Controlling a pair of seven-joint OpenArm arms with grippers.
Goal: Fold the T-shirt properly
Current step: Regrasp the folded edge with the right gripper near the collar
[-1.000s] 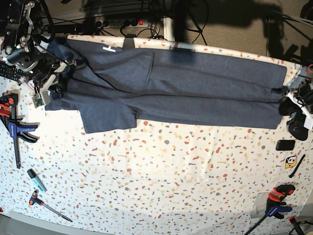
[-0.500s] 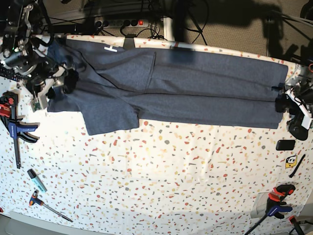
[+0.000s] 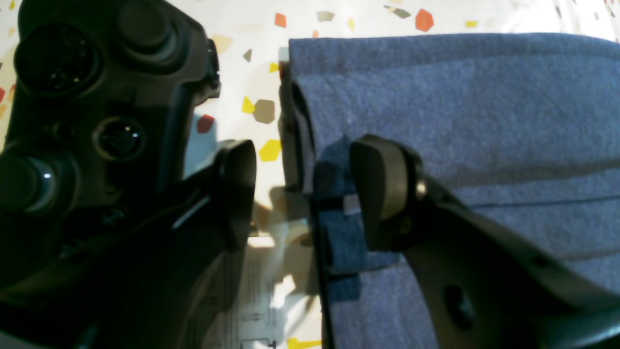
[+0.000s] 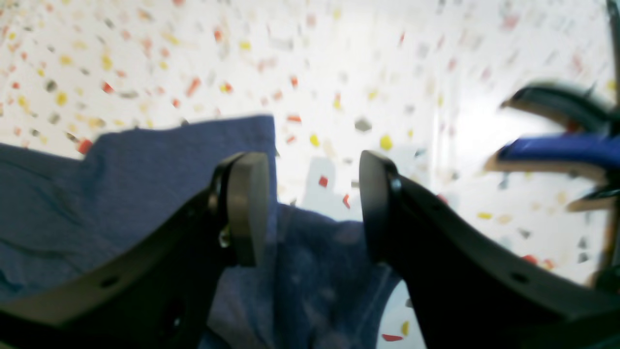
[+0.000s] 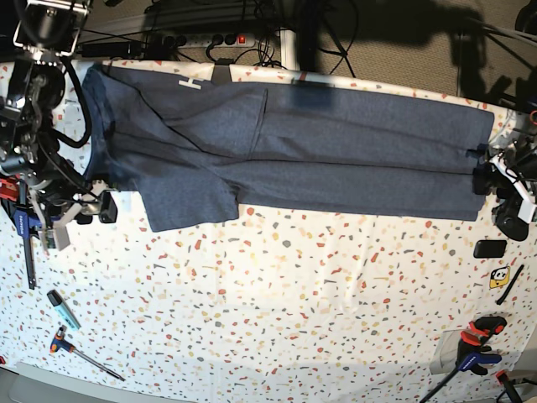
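Note:
The dark navy T-shirt (image 5: 336,159) lies folded lengthwise in a long band across the back of the table, a bit of white lettering (image 5: 189,84) showing near its left end. My left gripper (image 5: 487,175) (image 3: 310,194) stands open at the shirt's right end; the cloth edge (image 3: 436,106) lies between and under its fingers (image 3: 382,194), unpinched. My right gripper (image 5: 92,210) (image 4: 312,208) is open just off the shirt's front left corner, with cloth (image 4: 145,194) below and behind it and nothing held.
A black game controller (image 3: 72,121) (image 5: 510,220) sits beside my left gripper. A blue clamp (image 5: 25,222) (image 4: 557,148), a marker (image 5: 63,308) and a screwdriver (image 5: 80,353) lie at the left, another clamp (image 5: 470,353) front right. The table's back edge runs behind the shirt.
Both grippers went from shut to open and let go of the shirt. The right arm drew toward the table's front, off the sleeve end, and the cloth settled flat.

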